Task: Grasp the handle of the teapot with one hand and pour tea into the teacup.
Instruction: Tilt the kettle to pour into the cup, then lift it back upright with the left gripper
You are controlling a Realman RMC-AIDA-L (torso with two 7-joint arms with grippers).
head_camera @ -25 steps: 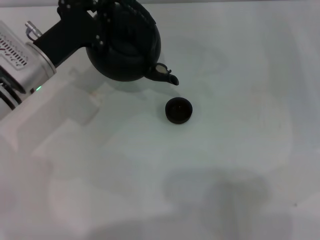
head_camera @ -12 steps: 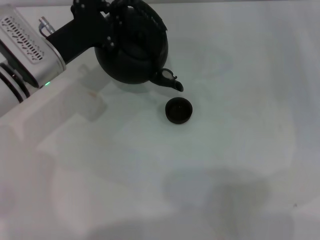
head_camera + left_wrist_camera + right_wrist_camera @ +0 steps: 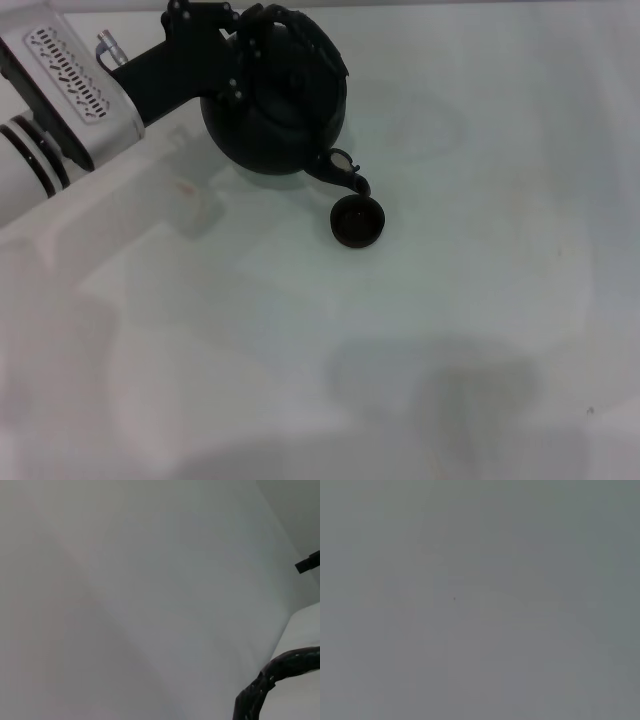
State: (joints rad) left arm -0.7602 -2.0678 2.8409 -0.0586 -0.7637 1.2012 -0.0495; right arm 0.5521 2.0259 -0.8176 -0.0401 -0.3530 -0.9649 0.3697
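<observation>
The large round black teapot (image 3: 278, 115) hangs tilted at the far left of the table, its short spout (image 3: 345, 178) pointing down right over the rim of the tiny black teacup (image 3: 357, 221). My left gripper (image 3: 245, 40) is shut on the thick dark arched handle (image 3: 310, 45) at the pot's top. A piece of that rough handle (image 3: 272, 672) shows in the left wrist view. The teacup stands upright on the white table. The right gripper is out of view.
The white table (image 3: 480, 200) spreads to the right and front of the cup. My left arm (image 3: 70, 90) reaches in from the far left. The right wrist view shows only a plain grey surface (image 3: 480, 600).
My left gripper has carried the teapot to the right and tipped it further. The spout has dropped from beside the cup to just over its rim. The teacup has not moved.
</observation>
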